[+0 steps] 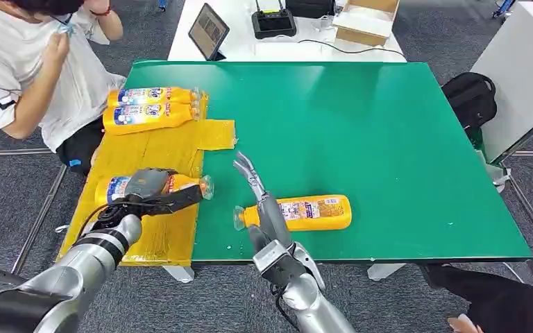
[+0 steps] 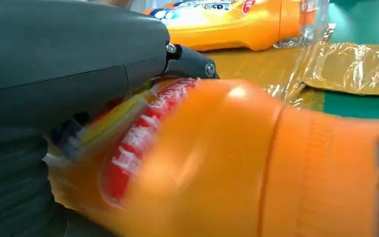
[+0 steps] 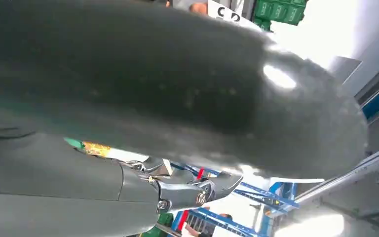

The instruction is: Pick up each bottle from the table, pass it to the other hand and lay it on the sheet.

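Left hand (image 1: 154, 189) grips an orange bottle (image 1: 114, 189) low over the yellow sheet (image 1: 173, 149), laying it down | right hand (image 1: 253, 182) fingers spread, empty, beside the sheet | last bottle (image 1: 305, 212) on green table (image 1: 388, 139), off the sheet | next: release, fetch it.

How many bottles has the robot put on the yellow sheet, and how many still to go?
Two bottles already lie on the yellow sheet. The left hand holds a third bottle over the sheet, nearly laid down. One bottle on the green table is left, beside the right hand, which holds nothing.
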